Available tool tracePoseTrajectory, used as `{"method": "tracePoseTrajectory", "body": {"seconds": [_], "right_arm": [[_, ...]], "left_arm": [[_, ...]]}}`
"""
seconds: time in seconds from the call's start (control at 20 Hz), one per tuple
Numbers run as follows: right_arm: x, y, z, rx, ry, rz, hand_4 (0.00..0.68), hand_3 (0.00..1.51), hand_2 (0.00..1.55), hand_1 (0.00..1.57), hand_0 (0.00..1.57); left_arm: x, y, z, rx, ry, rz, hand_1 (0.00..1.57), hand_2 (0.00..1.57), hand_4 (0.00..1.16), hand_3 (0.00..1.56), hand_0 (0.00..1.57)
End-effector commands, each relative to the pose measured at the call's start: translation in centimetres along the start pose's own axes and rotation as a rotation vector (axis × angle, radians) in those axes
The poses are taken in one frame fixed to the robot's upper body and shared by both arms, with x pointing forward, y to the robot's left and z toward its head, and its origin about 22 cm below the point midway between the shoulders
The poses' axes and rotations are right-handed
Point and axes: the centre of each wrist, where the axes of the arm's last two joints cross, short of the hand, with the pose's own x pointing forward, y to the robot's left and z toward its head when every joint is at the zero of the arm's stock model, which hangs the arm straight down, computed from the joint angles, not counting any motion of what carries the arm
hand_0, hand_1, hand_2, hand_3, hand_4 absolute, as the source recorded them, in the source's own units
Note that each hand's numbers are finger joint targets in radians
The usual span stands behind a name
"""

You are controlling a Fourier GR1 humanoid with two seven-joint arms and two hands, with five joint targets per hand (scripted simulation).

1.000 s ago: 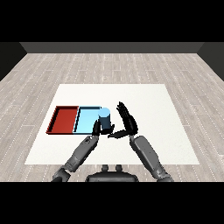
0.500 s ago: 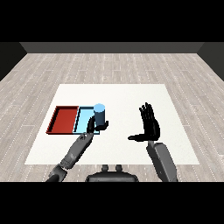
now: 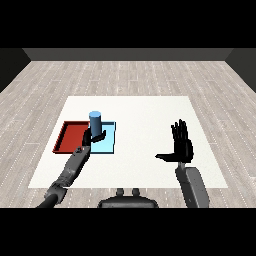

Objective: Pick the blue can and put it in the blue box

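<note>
The blue can (image 3: 95,122) stands upright in my left hand (image 3: 88,137), whose fingers curl round its lower part. It is held over the left part of the light blue tray (image 3: 108,145); whether it touches the tray floor I cannot tell. The red tray (image 3: 71,137) lies right beside the blue one, on its left. My right hand (image 3: 181,146) is raised over the right side of the table, fingers straight and spread, thumb out to the left, holding nothing.
The white table (image 3: 150,120) spreads around both trays, with a wide bare stretch between the blue tray and my right hand. Grey wooden floor surrounds the table.
My left hand has carried the can leftward and further over the blue tray. My right hand has drawn away from the can to the right and now hangs open.
</note>
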Motion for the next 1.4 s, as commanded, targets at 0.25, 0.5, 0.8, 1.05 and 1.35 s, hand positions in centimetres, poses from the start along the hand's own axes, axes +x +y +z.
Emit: {"method": "tracePoseTrajectory", "body": {"seconds": [0.25,0.5,0.8,1.05,1.35], "right_arm": [[0.0,-1.1,-1.2,-0.034,0.026,0.029,0.0,0.0,0.0,0.0,0.0],[-3.0,-1.2,-1.1,-0.082,0.065,-0.017,0.0,0.0,0.0,0.0,0.0],[-4.0,-1.1,-0.4,-0.082,0.066,-0.016,0.0,0.0,0.0,0.0,0.0],[-4.3,-2.6,0.3,-0.075,0.066,-0.029,0.0,0.0,0.0,0.0,0.0],[-4.5,-2.3,-0.2,-0.085,0.053,-0.018,0.0,0.0,0.0,0.0,0.0]], "left_arm": [[-0.7,3.7,-3.4,0.108,0.246,-0.137,1.57,1.57,1.05,1.49,1.57],[-1.0,2.1,-3.5,0.077,0.37,-0.244,1.55,1.48,0.97,1.38,1.55],[-4.5,0.3,-0.6,0.003,0.475,-0.319,1.44,1.35,0.86,0.99,1.44],[-5.0,-0.8,0.1,-0.049,0.6,-0.282,1.57,1.43,0.78,0.0,1.57],[-4.1,1.4,-1.3,-0.056,0.607,-0.359,0.0,0.0,0.59,0.0,0.0]]}}
